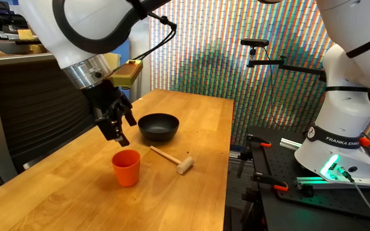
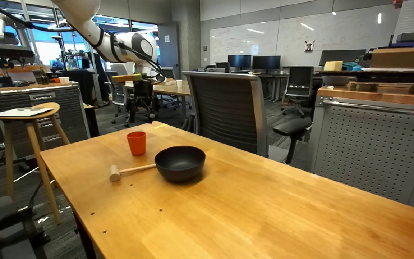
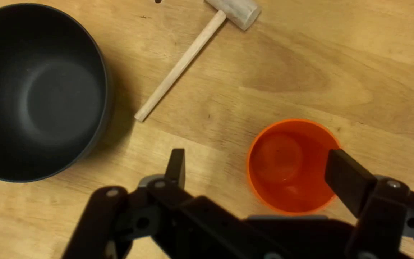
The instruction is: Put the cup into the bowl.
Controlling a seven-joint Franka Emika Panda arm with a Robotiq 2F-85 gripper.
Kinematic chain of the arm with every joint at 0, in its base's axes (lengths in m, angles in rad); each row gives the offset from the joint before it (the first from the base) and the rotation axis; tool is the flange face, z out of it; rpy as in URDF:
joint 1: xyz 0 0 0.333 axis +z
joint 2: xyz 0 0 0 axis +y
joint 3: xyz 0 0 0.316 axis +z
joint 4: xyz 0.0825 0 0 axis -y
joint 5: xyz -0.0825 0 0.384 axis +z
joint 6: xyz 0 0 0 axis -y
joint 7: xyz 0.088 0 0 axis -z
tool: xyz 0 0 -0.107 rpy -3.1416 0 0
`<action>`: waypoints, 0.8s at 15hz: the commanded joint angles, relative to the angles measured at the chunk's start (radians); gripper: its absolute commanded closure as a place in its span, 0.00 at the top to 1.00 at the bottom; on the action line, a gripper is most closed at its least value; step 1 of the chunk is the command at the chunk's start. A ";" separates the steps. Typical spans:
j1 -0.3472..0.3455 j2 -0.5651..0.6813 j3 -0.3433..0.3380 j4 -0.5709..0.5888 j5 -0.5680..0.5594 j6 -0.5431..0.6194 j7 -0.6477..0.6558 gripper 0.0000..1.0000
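Note:
The orange-red cup (image 1: pixel 126 171) stands upright on the wooden table, and it also shows in an exterior view (image 2: pixel 136 143) and in the wrist view (image 3: pixel 282 162). The black bowl (image 1: pixel 158 126) stands upright beside it, also in an exterior view (image 2: pixel 180 163) and at the left of the wrist view (image 3: pixel 59 100). My gripper (image 1: pixel 128 132) is open and empty, above the cup and tilted in that view. In the wrist view the fingers (image 3: pixel 257 165) are spread wide; the right fingertip overlaps the cup's right rim, the left one lies over bare table.
A pale wooden mallet (image 1: pixel 172 158) lies on the table between cup and bowl, its handle end close to the bowl; it also shows in the wrist view (image 3: pixel 192 54). A chair (image 2: pixel 228 111) stands at the table's edge. The table (image 2: pixel 264 212) reaches toward the camera.

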 commanded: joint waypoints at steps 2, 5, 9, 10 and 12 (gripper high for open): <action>0.021 0.166 -0.033 0.233 0.059 -0.145 -0.057 1.00; 0.015 0.223 -0.033 0.290 0.091 -0.200 -0.080 1.00; 0.024 0.279 -0.035 0.352 0.102 -0.249 -0.100 0.66; 0.027 0.290 -0.036 0.367 0.102 -0.258 -0.102 0.58; 0.035 0.310 -0.039 0.397 0.097 -0.275 -0.106 0.42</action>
